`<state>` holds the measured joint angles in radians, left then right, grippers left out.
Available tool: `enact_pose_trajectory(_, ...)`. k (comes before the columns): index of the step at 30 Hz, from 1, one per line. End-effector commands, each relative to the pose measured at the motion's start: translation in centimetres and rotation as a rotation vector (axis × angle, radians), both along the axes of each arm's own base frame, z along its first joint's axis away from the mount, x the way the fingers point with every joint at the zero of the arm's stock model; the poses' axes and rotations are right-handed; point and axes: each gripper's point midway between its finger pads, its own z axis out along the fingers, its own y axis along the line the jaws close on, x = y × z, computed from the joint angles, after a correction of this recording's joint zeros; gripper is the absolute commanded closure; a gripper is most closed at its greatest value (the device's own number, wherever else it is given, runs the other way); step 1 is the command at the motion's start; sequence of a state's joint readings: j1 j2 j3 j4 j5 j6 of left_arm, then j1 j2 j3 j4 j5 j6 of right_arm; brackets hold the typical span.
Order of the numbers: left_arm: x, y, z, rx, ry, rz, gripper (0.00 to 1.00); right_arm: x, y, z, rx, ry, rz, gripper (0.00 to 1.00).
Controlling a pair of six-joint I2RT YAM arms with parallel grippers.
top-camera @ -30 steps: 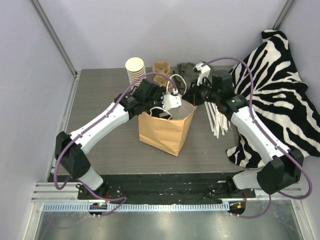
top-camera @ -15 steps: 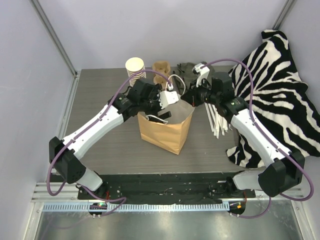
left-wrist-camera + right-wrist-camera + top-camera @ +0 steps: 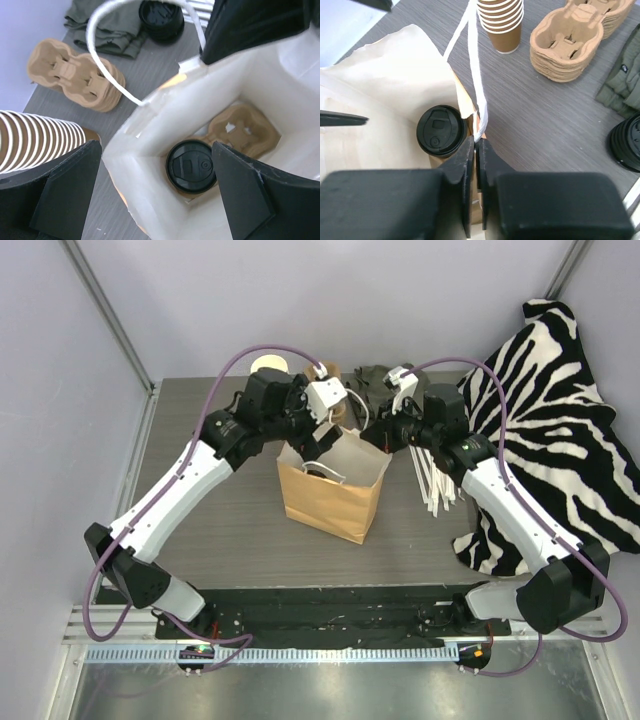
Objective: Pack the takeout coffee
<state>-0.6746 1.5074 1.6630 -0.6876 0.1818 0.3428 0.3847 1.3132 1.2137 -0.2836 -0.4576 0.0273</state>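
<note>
1. Deep inside the open brown paper bag point(image 3: 335, 502), the takeout coffee point(image 3: 192, 166), a brown paper cup with a black plastic lid, sits in a moulded pulp carrier point(image 3: 247, 127).
2. Directly above it, the left gripper point(image 3: 155, 165) hangs with its fingers spread apart.
3. Beside the cup, the right gripper point(image 3: 476, 144) is pinched on the bag's rim.

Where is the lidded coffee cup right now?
In the left wrist view, the takeout coffee sits in a cardboard cup carrier inside the open paper bag at table centre, with the carrier's empty side to its upper right.
</note>
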Motion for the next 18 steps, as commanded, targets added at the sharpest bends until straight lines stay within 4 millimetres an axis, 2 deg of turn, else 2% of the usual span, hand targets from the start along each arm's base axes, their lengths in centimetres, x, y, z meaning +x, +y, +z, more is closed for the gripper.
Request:
enact_pose_trajectory(1,-0.8,0.4,4.7,-0.126,-0.014,0.041,0.02,0.0,0.4,3.6,0.035,-0.095,0.022,0.78)
enact_pose_trajectory(5,-0.2,1.2,5.5,-0.156,-0.004,0.098,0.01,0.0,0.3,4.4,0.051,-0.097,0.009,0.62)
enact_pose_trajectory(6,0.1,1.5,5.6,-0.159,-0.003,0.114,0.0,0.0,0.3,4.5,0.052,-0.093,0.007,0.54)
enact_pose_trajectory(11,1.7,2.9,6.6,-0.217,0.031,0.209,0.0,-0.2,0.3,5.9,0.07,-0.11,0.002,0.4)
enact_pose_trajectory(12,2.0,3.0,6.5,-0.22,0.044,0.221,0.0,-0.2,0.2,6.1,0.073,-0.111,-0.002,0.34)
enact_pose_trajectory(18,4.5,5.1,7.8,-0.295,0.069,0.34,0.0,-0.5,-0.5,10.6,0.099,-0.195,-0.036,0.25)
